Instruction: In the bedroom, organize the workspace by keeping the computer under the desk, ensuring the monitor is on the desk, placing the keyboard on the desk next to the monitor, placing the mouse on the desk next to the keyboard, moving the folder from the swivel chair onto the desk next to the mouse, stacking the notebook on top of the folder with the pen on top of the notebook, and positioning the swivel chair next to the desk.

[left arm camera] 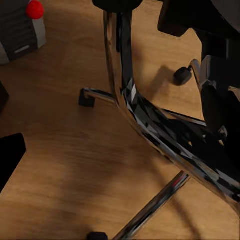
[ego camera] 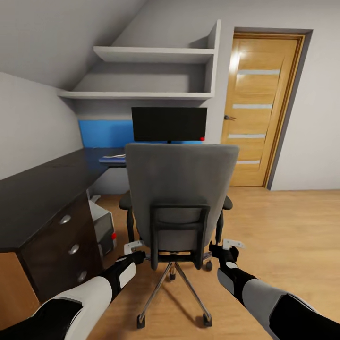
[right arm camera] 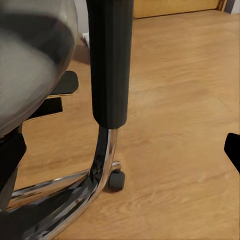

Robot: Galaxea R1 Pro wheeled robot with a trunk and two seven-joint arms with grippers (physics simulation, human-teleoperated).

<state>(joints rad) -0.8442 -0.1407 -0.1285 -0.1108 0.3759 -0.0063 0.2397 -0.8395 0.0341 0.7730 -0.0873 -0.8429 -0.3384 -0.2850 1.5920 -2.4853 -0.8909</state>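
1. The swivel chair [ego camera: 182, 198] stands dead ahead, backrest toward the robot, star base on the wood floor [ego camera: 283, 226]. It faces the far leg of the desk [ego camera: 42, 189], where the monitor [ego camera: 169, 123] stands.
2. The left gripper [ego camera: 133, 249] sits low at the chair's left side, just beside the left armrest post; the right gripper [ego camera: 230, 247] mirrors it at the right post. Both are about level, so neither arm is clearly nearer.
3. The chair lies between the two grippers and slightly far of them; its push axis runs near-to-far, toward the desk.
4. Fingers: black tips look parted on both sides in the wrist views, pinching nothing. The right wrist view shows the dark armrest post [right arm camera: 110, 60] close ahead, not clamped.
5. The left wrist view shows the chrome base spokes below and the computer [left arm camera: 20, 25] beyond, under the desk.
6. A blue folder [ego camera: 112, 159] appears to lie on the far desk.
7. Judgement: the next move is a two-arm shove straight forward.
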